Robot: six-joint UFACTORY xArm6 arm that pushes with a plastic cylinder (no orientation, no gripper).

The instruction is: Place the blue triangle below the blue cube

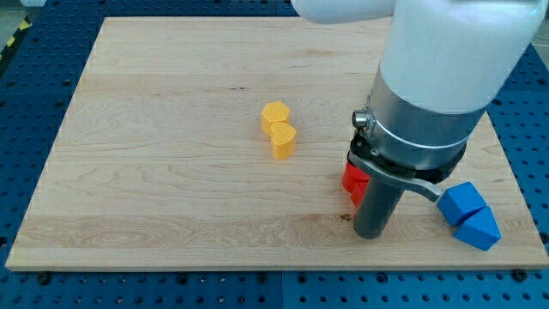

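Pale wooden board on blue perforated table. Arm's white and grey housing fills view's upper right, w/ dark rod below it. My tip sits on board nr view's bottom, right of centre. No hand/gripper on this rig, so no open/closed state to give; rod grips nothing.

Red block, shape unclear, partly hidden behind rod, just beside tip on its upper left.

Blue cube nr board's right edge, to view's right of tip, apart from it. Blue triangle block touching cube on its lower right, close to board's bottom right corner.

Two yellow blocks twd centre, touching: yellow hexagon-ish block above, yellow heart-ish block below. Both well apart from tip, to view's upper left.
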